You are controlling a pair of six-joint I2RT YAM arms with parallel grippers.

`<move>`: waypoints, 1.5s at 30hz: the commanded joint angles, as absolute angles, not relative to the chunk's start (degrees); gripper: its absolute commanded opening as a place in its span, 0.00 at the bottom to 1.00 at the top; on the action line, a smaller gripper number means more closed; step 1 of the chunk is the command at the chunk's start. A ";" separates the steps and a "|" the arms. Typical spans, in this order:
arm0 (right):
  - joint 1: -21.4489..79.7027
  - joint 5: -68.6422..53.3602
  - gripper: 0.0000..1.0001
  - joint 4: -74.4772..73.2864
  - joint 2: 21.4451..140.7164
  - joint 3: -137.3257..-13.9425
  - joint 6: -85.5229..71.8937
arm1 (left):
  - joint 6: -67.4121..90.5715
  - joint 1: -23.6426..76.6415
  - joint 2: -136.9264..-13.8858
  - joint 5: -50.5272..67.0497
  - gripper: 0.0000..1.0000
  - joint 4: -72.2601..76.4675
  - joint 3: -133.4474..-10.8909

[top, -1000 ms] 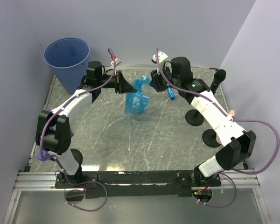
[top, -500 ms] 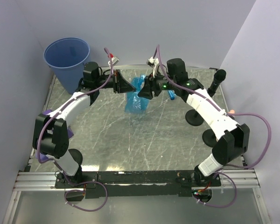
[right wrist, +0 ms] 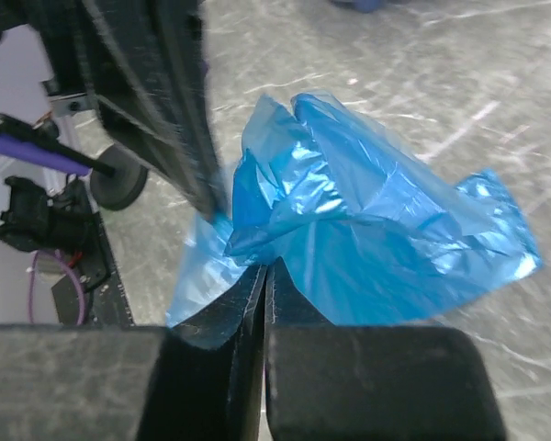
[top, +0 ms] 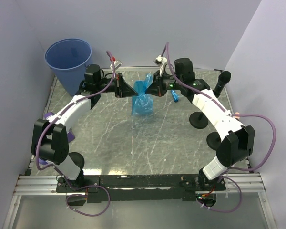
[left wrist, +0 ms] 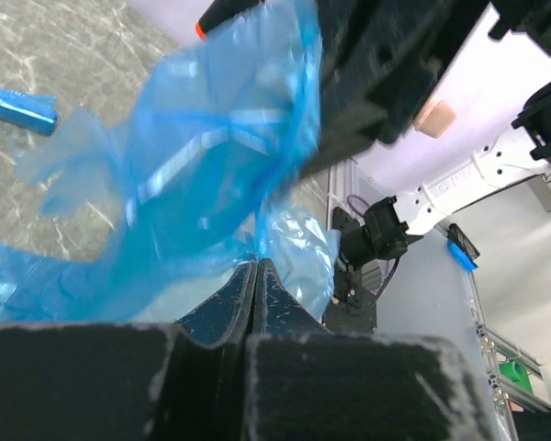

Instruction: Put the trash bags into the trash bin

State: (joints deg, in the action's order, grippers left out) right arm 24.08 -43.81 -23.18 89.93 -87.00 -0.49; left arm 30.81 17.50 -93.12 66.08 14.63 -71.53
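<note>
Bin first: the trash bin (top: 69, 59) stands at the far left corner of the table (top: 109, 143), upright, with its mouth open and nothing visible inside. It is well apart from the work, past my left elbow.

Next comes my left gripper (top: 132, 90), with its jaws pressed together on a fold of the trash bag (top: 142, 101). The left wrist view shows blue film coming straight out of the seam between the two fingers. The bag hangs between my two grippers at mid-table, bunched at the top and loose below. I cannot tell whether its lower edge touches the table.

My right gripper (top: 148, 89) meets the bag from the other side, clamped on the same gathered top; in the right wrist view the crumpled plastic comes out from between its closed fingers. Just right of it a small blue roll (top: 175, 97) lies on the table, perhaps a second bag rolled tight. Two black stands (top: 199, 122) sit further right.

As I judge it, the step in hand is the regrasp, with both grippers pinching one bag. The bin is on my left arm's side, but the next move calls for the left jaws to let go while the right ones hold on. Then the left arm can take a new hold and carry the bag over the rim and drop it. Thin film may cling to a finger on release.
</note>
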 commanded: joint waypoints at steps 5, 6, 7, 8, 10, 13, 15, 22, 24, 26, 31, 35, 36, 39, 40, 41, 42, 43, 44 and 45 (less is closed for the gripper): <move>20.39 -43.42 0.02 -23.73 83.85 -84.03 2.46 | 27.16 15.91 -89.21 64.60 0.01 12.57 -71.54; 20.39 -43.42 0.02 -24.08 83.50 -83.76 2.98 | 27.07 15.82 -89.21 64.51 0.01 12.39 -71.54; 20.39 -42.98 0.02 -24.26 83.15 -83.50 3.34 | 26.98 15.65 -89.12 64.60 0.01 12.22 -71.54; 20.39 -42.46 0.02 -24.52 82.62 -83.15 3.60 | 26.90 15.64 -89.21 64.60 0.01 12.13 -71.63; 20.30 -41.66 0.01 -25.13 82.09 -82.79 4.74 | 26.54 15.56 -89.03 64.77 0.01 11.78 -71.63; 20.39 -40.61 0.01 -26.10 81.21 -83.14 6.50 | 24.97 15.56 -89.03 64.87 0.01 10.38 -71.63; 20.39 -37.02 0.00 -26.89 80.77 -83.58 7.03 | 22.86 15.56 -88.60 64.34 0.01 8.45 -71.98; 20.22 -27.34 0.00 -28.39 80.24 -83.14 8.88 | 21.62 14.85 -87.28 63.90 0.01 8.88 -71.46; 20.30 -25.24 0.00 -28.30 80.33 -83.41 8.79 | 20.57 14.77 -86.49 63.20 0.01 8.88 -71.19; 20.30 -21.99 0.00 -28.21 80.51 -83.58 8.61 | 19.52 14.50 -85.78 62.84 0.01 8.53 -70.93; 19.95 -18.02 0.00 -28.21 80.42 -83.41 8.70 | 16.44 13.80 -85.78 63.02 0.01 5.28 -71.28; 19.25 -16.70 0.00 -27.86 79.98 -83.32 8.53 | 13.99 13.45 -85.52 62.93 0.01 3.09 -70.84; 19.16 -16.09 0.00 -27.86 79.81 -83.23 8.53 | 13.28 13.36 -85.43 62.49 0.01 1.95 -70.75; 18.46 -14.59 0.00 -27.77 79.28 -82.88 8.18 | 12.04 12.83 -84.73 61.53 0.01 0.79 -69.18; 18.11 -14.42 0.00 -27.69 79.10 -82.79 7.74 | 12.04 12.83 -84.47 61.09 0.01 0.97 -68.65; 17.84 -14.68 0.00 -27.69 78.84 -82.53 7.30 | 12.39 12.75 -84.20 60.47 0.01 1.23 -68.03; 17.75 -15.03 0.00 -27.77 78.58 -82.36 6.86 | 13.09 12.74 -84.11 59.86 0.01 1.93 -67.33; 17.67 -16.16 0.00 -27.86 78.31 -82.09 6.68 | 13.88 12.74 -83.85 59.42 0.01 2.98 -66.54; 17.67 -17.91 0.00 -27.86 78.14 -81.92 6.85 | 15.02 12.74 -83.93 59.59 0.01 4.12 -65.92; 17.67 -20.28 0.00 -27.77 77.79 -81.65 7.38 | 15.90 12.74 -84.46 60.55 0.03 5.17 -65.48</move>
